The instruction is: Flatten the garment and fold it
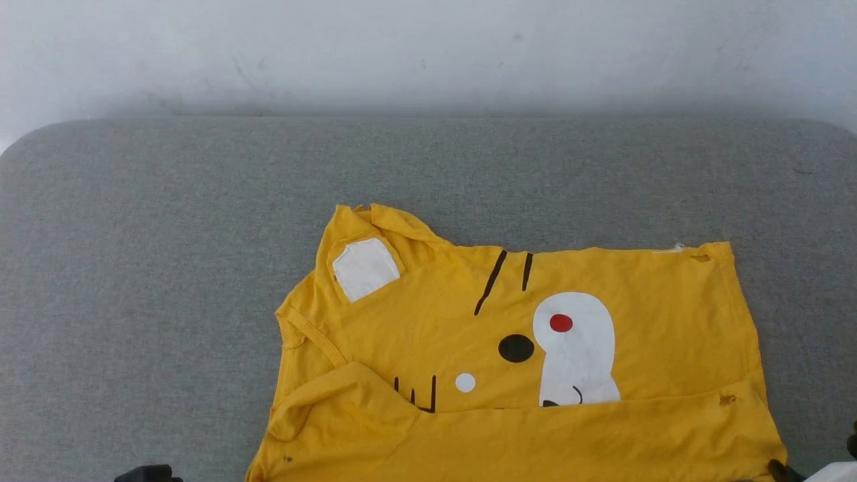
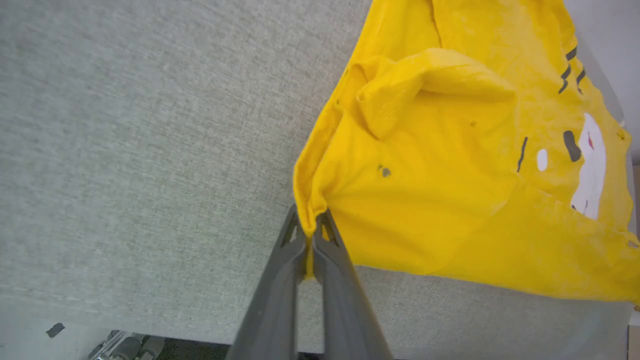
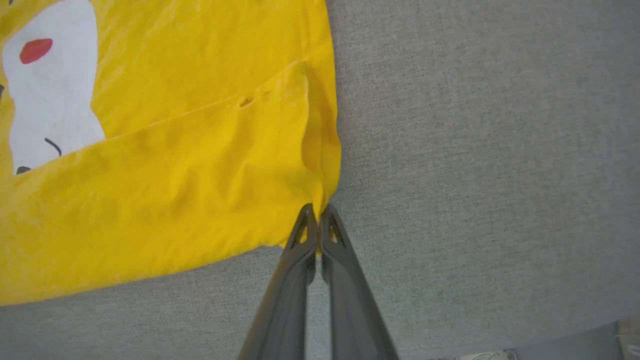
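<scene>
- Pinching the near left corner of the garment (image 2: 450, 165), the left gripper (image 2: 311, 222) has its two long dark fingers closed flat on a thin tuck of cloth; gathers fan out from the pinch.
- The right gripper (image 3: 318, 214) is clamped the same way on the near right corner, where the side edge bunches into a short vertical pleat.
- Holding both corners at once looks meant to keep the near edge straight and taut, so that the layer settles as one band instead of sagging in the middle.
- The garment lies on the grey surface (image 1: 167, 268), right of centre and close to the robot's edge, printed side up.
- Its near part is doubled over the rest: a straight fold edge crosses the bottom of the white muzzle (image 1: 576, 348) and hides the lower end of the print. I judge that a first fold is all but finished.
- At the left, a sleeve (image 2: 425, 85) is turned inward and puffs up as a soft hollow flap, so that side isn't flat.
- The cloth is thin, matte, bright yellow knit that creases softly; a few small dark specks or holes show near the seams.
- The white patch (image 1: 365, 268) and the muzzle look smoother than the knit, like printed film.
- The surface is a padded grey weave with rounded corners, coarse enough to grip the shirt, and a pale wall (image 1: 428, 53) rises behind it.
</scene>
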Robot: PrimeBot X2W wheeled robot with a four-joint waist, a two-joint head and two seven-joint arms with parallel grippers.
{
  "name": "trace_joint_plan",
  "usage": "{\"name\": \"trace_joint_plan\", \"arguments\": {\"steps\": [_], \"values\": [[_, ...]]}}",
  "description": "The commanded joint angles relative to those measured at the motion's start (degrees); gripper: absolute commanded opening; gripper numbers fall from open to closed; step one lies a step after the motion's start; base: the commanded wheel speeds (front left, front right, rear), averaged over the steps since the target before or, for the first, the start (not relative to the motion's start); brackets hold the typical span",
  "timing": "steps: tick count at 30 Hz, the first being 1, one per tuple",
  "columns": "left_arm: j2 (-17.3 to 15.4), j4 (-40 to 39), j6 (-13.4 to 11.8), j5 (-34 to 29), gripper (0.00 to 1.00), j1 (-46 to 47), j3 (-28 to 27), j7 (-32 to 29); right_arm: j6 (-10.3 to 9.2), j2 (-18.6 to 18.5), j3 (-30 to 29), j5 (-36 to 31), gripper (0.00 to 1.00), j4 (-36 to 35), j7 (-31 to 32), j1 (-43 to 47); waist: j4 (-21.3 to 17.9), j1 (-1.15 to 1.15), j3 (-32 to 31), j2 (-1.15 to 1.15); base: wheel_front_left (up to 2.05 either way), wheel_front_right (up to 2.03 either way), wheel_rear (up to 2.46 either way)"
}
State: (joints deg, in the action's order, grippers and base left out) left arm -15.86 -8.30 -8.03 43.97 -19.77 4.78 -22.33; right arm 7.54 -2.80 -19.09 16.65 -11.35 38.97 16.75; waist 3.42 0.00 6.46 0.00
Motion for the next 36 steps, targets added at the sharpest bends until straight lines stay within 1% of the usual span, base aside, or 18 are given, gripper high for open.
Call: {"name": "trace_joint_plan", "arguments": {"steps": [1,2,3,4,8,13,16,19,22,25,27,29,32,34,36], "values": [[0.08,1.07,0.34,0.16,0.11,1.07,-0.03,0.45,-0.05,-0.08,0.26,-0.19,0.0,0.63,-0.55,-0.87,-0.11,0.0,-0.25,0.0,0.0,0.0,0.0],[0.05,2.15,0.34,-0.07,0.31,1.56,0.08,0.6,-0.05,-0.08,0.45,-0.37,0.2,1.32,-0.85,-1.11,-0.14,0.0,-0.41,0.0,0.0,0.0,0.0],[0.08,3.06,0.24,-0.27,0.67,1.99,0.09,0.8,-0.05,-0.08,0.66,-0.58,0.43,1.93,-1.1,-1.29,-0.15,0.0,-0.57,0.0,0.0,0.0,0.0],[0.15,3.82,0.03,-0.46,1.0,2.34,0.03,1.07,-0.05,-0.08,0.97,-0.55,1.0,2.59,-1.04,-1.36,-0.18,0.0,-0.72,0.0,0.0,0.0,0.0],[0.4,4.65,-0.04,-0.31,1.0,2.75,-0.39,1.96,-0.05,-0.08,1.33,-0.17,1.0,3.43,-1.03,-1.38,-0.3,0.0,-1.29,0.0,0.0,0.0,0.0],[0.06,1.94,-0.88,-0.88,1.0,1.61,-2.85,5.17,-0.05,-0.08,-0.62,-0.68,1.0,0.42,-3.2,-1.42,-0.74,0.0,-1.62,0.0,0.0,0.0,0.0],[-0.32,-1.36,-2.24,-3.23,1.0,2.79,-5.69,10.25,-0.05,-0.08,-2.4,-3.11,1.0,-2.21,-7.96,-3.03,-1.17,0.0,-0.85,0.0,0.0,0.0,0.0],[-0.95,-4.21,-2.17,-6.3,1.0,6.77,-6.88,15.56,-0.05,-0.08,-2.37,-4.18,1.0,-3.55,-13.21,-5.06,-1.32,0.0,0.81,0.0,0.0,0.0,0.0],[-2.33,-5.82,-1.07,-10.03,1.0,12.92,-6.14,19.6,-0.05,-0.08,-1.86,-4.17,1.0,-3.74,-18.34,-7.64,-1.54,0.0,3.59,0.0,0.0,0.0,0.0],[-4.33,-4.99,0.34,-13.48,1.0,21.0,-4.19,20.98,-0.05,-0.08,-0.67,-4.85,1.0,-3.23,-22.94,-10.08,-1.77,0.0,6.61,0.0,0.0,0.0,0.0],[-6.23,-3.05,1.99,-15.63,1.0,26.97,-1.92,19.91,-0.05,-0.08,-0.15,-4.96,1.0,-2.68,-25.35,-11.69,-1.91,0.0,8.82,0.0,0.0,0.0,0.0],[-7.69,-0.43,4.21,-16.78,1.0,33.47,0.57,17.92,-0.05,-0.08,0.66,-5.51,1.0,-2.15,-26.97,-13.07,-2.04,0.0,11.01,0.0,0.0,0.0,0.0],[-9.46,4.56,8.43,-17.53,1.0,43.17,4.45,13.78,-0.05,-0.08,1.69,-6.18,1.0,-1.39,-28.22,-14.88,-2.28,0.0,13.91,0.0,0.0,0.0,0.0],[-10.15,8.12,11.4,-17.18,1.0,48.89,7.07,10.23,-0.05,-0.08,2.3,-6.55,1.0,-1.03,-28.67,-15.9,-2.53,0.0,15.49,0.0,0.0,0.0,0.0],[-10.76,11.24,13.41,-16.3,1.0,53.94,9.49,6.75,-0.05,-0.08,2.76,-6.71,1.0,-0.74,-28.93,-16.72,-2.89,0.0,16.89,0.0,0.0,0.0,0.0]]}}
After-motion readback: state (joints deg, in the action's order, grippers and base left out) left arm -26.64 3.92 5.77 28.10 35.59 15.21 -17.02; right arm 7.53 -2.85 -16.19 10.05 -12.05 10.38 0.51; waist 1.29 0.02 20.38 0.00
